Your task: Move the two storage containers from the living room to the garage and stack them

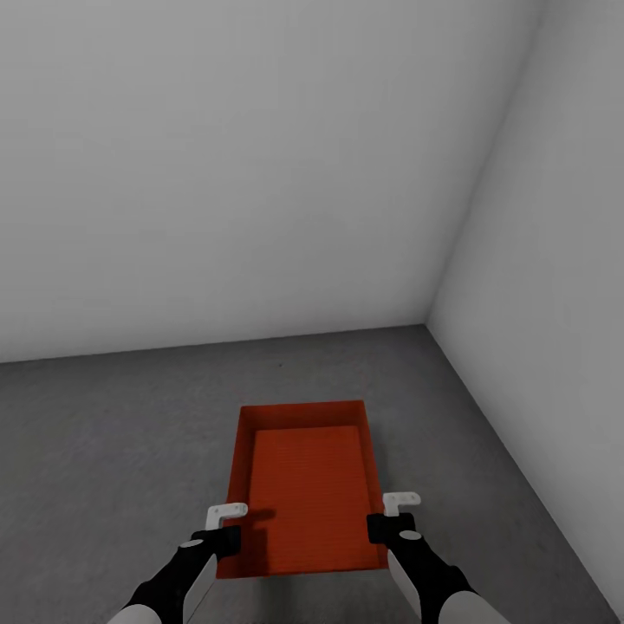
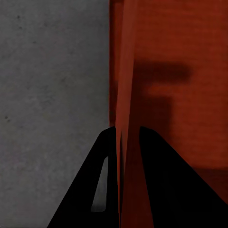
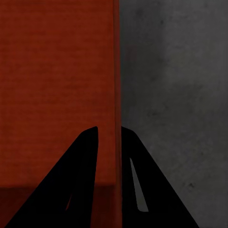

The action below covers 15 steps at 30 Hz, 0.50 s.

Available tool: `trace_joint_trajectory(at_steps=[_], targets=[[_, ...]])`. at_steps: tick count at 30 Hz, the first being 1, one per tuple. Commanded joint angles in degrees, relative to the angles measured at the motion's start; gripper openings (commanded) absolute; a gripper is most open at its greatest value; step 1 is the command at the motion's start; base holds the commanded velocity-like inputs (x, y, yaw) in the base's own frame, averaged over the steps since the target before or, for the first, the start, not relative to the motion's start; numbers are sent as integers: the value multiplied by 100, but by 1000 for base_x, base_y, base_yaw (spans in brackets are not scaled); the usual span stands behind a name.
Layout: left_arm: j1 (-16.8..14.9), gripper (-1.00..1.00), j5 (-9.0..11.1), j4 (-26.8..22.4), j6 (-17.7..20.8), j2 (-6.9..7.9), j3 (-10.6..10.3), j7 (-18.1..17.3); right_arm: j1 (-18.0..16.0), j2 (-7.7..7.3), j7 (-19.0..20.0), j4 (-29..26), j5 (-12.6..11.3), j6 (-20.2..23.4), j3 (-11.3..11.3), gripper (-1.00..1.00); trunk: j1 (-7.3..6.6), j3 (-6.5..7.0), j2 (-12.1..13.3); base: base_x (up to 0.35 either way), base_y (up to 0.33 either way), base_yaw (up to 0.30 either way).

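One orange-red storage container [image 1: 308, 485] lies lengthwise in front of me over the dark grey concrete floor [image 1: 121, 433] of the garage. My left gripper [image 1: 227, 513] is shut on its left side wall near the front corner. In the left wrist view the left gripper [image 2: 126, 130] has its black fingers on either side of that thin wall, beside the container's ribbed bottom [image 2: 180, 47]. My right gripper [image 1: 400, 501] is shut on the right side wall, which the right gripper [image 3: 109, 128] straddles next to the ribbed bottom [image 3: 57, 71]. I cannot tell whether the container rests on the floor. The second container is out of view.
Plain grey-white walls meet in a corner [image 1: 429, 322] ahead on the right. The right wall [image 1: 555, 303] stands some way off from the container's right side. Bare concrete [image 2: 47, 95] spreads to the left, and bare concrete [image 3: 175, 95] lies to the right of the container.
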Motion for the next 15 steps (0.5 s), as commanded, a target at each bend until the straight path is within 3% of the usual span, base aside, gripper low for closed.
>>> trace_joint_trajectory(at_steps=[1, 15], targets=[[10, -100, -21, -16, 29, 0, -137, -209, -106, 3, -83, -8, 51, 44, -233, -100, 0, -7, -3, 0, 0, 0], [10, -100, -14, -16, 30, -7, -137, -214, -106, 3, -83, -8, 52, 44, -233, -100, 307, -261, -565, 0, 0, 0]])
